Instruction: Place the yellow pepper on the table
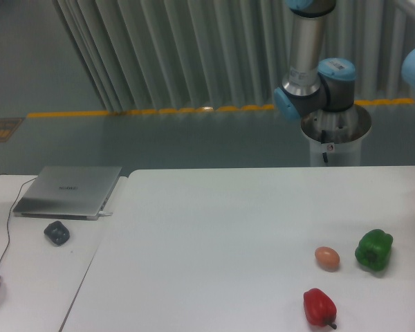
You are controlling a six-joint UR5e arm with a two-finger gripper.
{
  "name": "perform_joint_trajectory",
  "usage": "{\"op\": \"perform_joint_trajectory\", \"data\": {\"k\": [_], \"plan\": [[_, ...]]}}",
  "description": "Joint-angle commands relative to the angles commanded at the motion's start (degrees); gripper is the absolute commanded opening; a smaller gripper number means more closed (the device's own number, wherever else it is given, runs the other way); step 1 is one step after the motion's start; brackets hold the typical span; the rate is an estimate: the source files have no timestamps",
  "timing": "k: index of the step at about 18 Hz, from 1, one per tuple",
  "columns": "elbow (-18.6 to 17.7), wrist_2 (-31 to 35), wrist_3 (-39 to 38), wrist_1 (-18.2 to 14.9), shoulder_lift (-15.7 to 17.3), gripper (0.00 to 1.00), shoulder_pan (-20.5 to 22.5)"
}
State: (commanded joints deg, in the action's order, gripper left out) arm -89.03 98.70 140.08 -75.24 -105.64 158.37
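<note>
1. No yellow pepper visible anywhere; white table (214,228) bearing green pepper (374,250), red pepper (319,306), egg (326,257) at near right.
2. Gripper out of frame; grasp impossible to tell.
3. Placement seemingly not yet done.

No readable text anywhere. Faint small marking at the middle of the closed laptop lid (68,189), too blurred to make out. Small white tag with a dark spot on the arm's pedestal (328,147), likewise illegible. Nothing printed on the table (207,235), the peppers or the egg.
</note>
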Motion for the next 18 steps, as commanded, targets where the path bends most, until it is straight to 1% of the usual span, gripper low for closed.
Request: {"op": "perform_joint_trajectory", "data": {"k": [2,4,6,9,11,16,18], "plan": [[-0.1,0.1,1.2,0.4,-0.1,1.00,0.9],[-0.2,0.2,5.4,0.4,-1.1,1.00,2.0],[-0.4,0.1,10.7,0.6,-1.8,1.00,4.7],[-0.2,-0.1,15.0,0.5,-2.1,1.00,8.1],[-0.2,0.0,16.0,0.7,-2.8,1.00,9.3],[-0.3,0.1,17.3,1.4,-3.7,1.00,9.7],[0.1,0.1,17.9,1.4,-4.1,1.00,10.5]]}}
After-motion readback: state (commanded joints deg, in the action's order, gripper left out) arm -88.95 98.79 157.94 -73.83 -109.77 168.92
